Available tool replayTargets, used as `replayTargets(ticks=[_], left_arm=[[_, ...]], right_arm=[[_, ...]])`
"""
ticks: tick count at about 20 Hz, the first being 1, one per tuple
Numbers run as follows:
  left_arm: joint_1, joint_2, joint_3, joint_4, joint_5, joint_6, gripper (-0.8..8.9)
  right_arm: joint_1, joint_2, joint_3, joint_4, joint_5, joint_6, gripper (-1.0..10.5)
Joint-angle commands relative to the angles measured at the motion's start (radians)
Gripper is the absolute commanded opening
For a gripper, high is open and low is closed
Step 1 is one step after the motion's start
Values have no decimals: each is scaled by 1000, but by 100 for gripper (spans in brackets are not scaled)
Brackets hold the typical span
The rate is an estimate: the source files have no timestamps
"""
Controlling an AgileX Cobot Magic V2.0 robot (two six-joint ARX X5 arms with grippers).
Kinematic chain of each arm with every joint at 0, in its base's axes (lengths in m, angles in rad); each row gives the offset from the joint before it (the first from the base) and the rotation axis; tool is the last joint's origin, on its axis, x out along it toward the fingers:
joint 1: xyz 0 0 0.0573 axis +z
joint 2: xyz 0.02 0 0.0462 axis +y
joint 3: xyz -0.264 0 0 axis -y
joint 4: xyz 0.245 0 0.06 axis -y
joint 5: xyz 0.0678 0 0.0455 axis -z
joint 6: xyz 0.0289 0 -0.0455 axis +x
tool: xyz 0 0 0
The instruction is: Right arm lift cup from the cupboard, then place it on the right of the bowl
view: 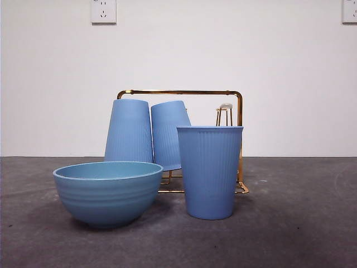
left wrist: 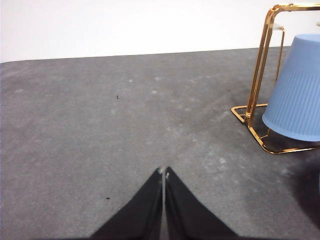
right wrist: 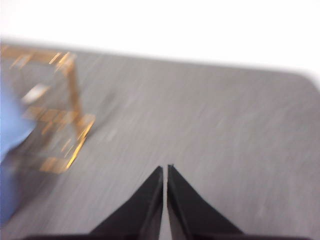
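A light-blue ribbed cup (view: 210, 170) stands upright on the table, just right of the wide blue bowl (view: 107, 192) and in front of the gold wire cupboard (view: 184, 92). Two more cups (view: 129, 131) hang upside down on the cupboard's pegs. Neither arm shows in the front view. My right gripper (right wrist: 165, 168) is shut on nothing, well above bare table; its view is blurred, with the cupboard (right wrist: 70, 120) off to one side. My left gripper (left wrist: 163, 171) is shut and empty, apart from the cupboard (left wrist: 260, 75) and an inverted cup (left wrist: 297, 90).
A free peg with a white tip (view: 225, 107) stands at the cupboard's right end. The grey table (view: 295, 223) runs back to a white wall with two outlets (view: 104, 11).
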Motion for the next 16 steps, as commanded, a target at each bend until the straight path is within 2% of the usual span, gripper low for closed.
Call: replayTargets(ticks=[1, 3, 7, 16], left_arm=[[0, -2, -20, -7, -2, -6, 7], [0, -2, -19, -7, -2, -6, 7], [0, -2, -19, -7, -2, -6, 7], [-1, -2, -19, -8, -2, -7, 7]], right_arm=[[-27, -26, -149, 260, 4, -9, 14], [-39, -46, -267, 397, 3, -3, 14], [-43, -78, -429, 543, 1, 0, 14], [-44, -155, -589, 479, 53, 7, 14]])
